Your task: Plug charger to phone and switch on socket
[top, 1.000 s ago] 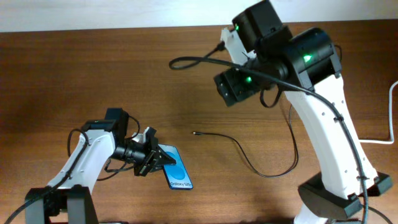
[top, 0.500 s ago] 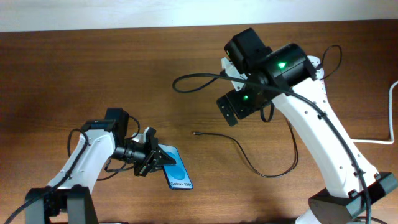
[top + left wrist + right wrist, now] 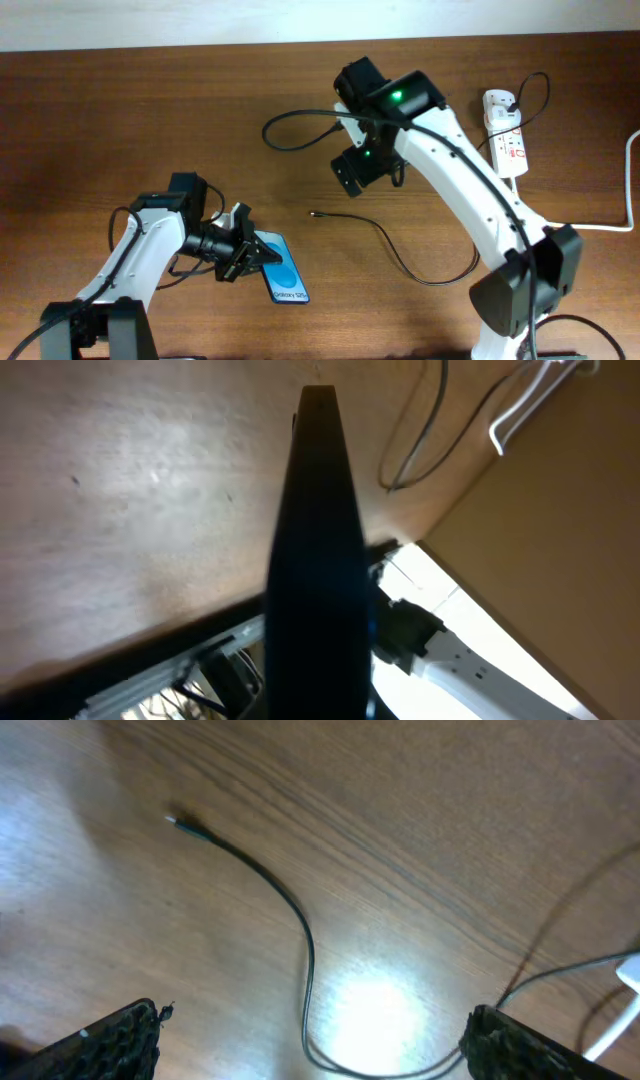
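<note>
The phone (image 3: pixel 284 274) with its blue lit screen sits at the front left, one long side in my left gripper (image 3: pixel 248 256), which is shut on it. In the left wrist view the phone (image 3: pixel 318 550) shows edge-on as a dark slab. The charger cable (image 3: pixel 400 258) lies loose on the table, its connector tip (image 3: pixel 313 212) pointing left. My right gripper (image 3: pixel 358 168) hovers above and right of that tip, open and empty. In the right wrist view (image 3: pixel 320 1050) the tip (image 3: pixel 172 820) lies ahead of the wide-spread fingers. The white socket (image 3: pixel 505 128) lies at the back right.
A thick white cord (image 3: pixel 628 195) runs along the right edge of the table. A black arm cable (image 3: pixel 295 135) loops over the table left of the right wrist. Bare brown wood lies between the phone and the connector tip.
My right arm has swung left and forward toward the charger tip, uncovering the socket at the back right. The left arm and phone have not moved.
</note>
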Robot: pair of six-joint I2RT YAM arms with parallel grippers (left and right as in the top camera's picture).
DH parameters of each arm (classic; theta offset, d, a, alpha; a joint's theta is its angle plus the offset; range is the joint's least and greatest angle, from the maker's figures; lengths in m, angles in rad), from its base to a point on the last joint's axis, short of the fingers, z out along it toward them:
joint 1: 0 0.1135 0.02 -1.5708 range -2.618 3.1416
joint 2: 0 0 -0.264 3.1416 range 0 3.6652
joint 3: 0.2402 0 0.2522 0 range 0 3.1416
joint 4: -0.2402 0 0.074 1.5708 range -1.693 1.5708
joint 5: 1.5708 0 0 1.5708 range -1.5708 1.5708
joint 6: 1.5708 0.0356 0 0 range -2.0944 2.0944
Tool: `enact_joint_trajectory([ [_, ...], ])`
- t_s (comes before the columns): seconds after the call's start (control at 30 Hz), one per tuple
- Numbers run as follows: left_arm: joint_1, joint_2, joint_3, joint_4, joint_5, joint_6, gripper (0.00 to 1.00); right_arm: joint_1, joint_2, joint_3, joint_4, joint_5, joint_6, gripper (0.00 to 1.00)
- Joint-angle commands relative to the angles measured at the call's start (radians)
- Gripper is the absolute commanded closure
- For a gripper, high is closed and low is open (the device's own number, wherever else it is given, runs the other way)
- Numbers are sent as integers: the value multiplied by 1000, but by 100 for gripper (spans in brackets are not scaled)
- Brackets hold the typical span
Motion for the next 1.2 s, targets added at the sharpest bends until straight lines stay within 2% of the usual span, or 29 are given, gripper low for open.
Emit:
enact_joint_trajectory([
  [0.0, 6, 1, 5, 60, -41, 16, 100, -2, 10, -76, 55, 5, -14, 2],
  [0.07, 6, 1, 5, 104, -47, 16, 100, -2, 10, -116, 87, -1, -14, 2],
  [0.17, 14, 1, 5, 145, -164, 15, 100, -2, 10, -177, 157, -1, -14, 2],
  [0.27, 67, 1, 5, 145, -173, 4, 100, -2, 10, -205, 180, -2, -15, 2],
  [0.4, 181, 1, 5, 143, -173, 5, 100, -2, 11, -206, 202, -206, -216, 2],
  [0.6, 202, 1, 5, 132, -174, 5, 100, -2, 16, -206, 207, -224, -362, 2],
  [1.17, 202, 1, 5, 128, -200, 5, 100, -2, 96, -206, 213, -235, -385, 2],
])
